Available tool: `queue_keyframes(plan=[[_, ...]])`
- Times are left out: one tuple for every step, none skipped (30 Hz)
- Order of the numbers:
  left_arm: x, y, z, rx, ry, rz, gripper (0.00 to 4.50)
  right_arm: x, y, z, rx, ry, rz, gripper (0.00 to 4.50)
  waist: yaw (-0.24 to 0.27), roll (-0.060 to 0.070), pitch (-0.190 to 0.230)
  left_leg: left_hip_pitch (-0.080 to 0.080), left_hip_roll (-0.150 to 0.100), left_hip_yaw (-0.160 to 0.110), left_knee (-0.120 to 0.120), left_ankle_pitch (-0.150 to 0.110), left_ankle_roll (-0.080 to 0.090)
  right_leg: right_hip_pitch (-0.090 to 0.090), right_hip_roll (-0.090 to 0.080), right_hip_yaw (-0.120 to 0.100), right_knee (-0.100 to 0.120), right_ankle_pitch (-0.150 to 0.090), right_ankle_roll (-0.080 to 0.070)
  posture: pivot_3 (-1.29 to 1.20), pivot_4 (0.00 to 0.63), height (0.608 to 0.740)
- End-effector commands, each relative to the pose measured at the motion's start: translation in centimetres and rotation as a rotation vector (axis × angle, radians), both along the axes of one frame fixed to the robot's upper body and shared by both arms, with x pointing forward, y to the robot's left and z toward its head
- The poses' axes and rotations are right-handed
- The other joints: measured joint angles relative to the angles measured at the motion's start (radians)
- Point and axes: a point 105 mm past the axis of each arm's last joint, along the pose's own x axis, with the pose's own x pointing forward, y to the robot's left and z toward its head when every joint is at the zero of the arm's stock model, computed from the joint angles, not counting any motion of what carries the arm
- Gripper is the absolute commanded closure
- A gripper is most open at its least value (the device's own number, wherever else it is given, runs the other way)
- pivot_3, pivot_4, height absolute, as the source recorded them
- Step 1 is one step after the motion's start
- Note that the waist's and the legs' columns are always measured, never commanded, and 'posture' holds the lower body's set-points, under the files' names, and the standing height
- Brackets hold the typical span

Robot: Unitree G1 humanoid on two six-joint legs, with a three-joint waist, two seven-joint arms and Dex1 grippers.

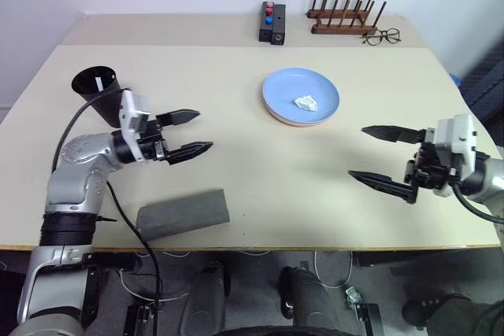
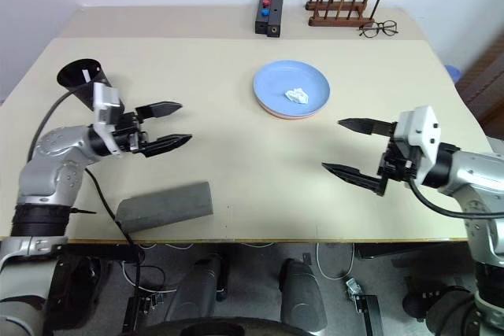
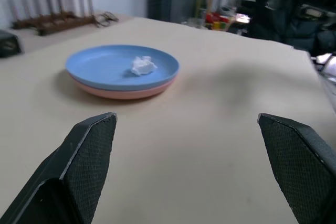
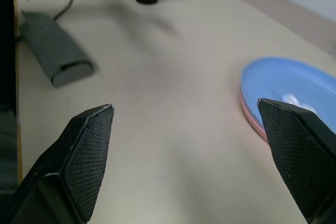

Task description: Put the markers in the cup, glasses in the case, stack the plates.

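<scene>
Both end effectors wide open, empty, light blue plate stacked on salmon plate

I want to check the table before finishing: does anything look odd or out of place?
Yes. A small crumpled white scrap lies on the light blue plate, which is stacked on the pink plate. It looks like litter. Nothing else stands out.

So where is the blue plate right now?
The blue plate sits on the pink plate, toward the far middle of the table, with a small white crumpled bit on it, nearer the right tool.
</scene>
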Motion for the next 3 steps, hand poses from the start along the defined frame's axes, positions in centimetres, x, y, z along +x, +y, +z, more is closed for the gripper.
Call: queue_keyframes(plan=[[-0.57, 1.44, 1.18, 0.004, -0.038, 0.048, 0.0, 0.32, 0.23, 1.37, -0.004, -0.058, 0.029, 0.06, -0.003, 0.0, 0.0, 0.0, 0.0, 0.0, 0.0, 0.0, 0.0, 0.0, 0.0, 0.0, 0.001, 0.0, 0.0, 0.0, 0.15, 0.74], [-0.68, 1.47, 1.33, 0.01, -0.051, 0.053, 0.0, 0.75, 0.44, 1.36, 0.0, -0.065, 0.035, 0.06, -0.004, 0.0, 0.0, 0.0, 0.001, 0.0, 0.001, 0.0, 0.0, 0.0, 0.0, 0.0, 0.001, 0.0, 0.0, 0.0, 0.15, 0.74], [-0.79, 1.46, 1.52, 0.014, -0.06, 0.054, 0.0, 1.18, 0.58, 1.3, 0.005, -0.07, 0.039, 0.06, -0.004, 0.0, 0.0, 0.0, 0.001, 0.0, 0.001, -0.001, -0.001, 0.0, 0.0, 0.0, 0.001, 0.0, 0.001, 0.0, 0.15, 0.74]])
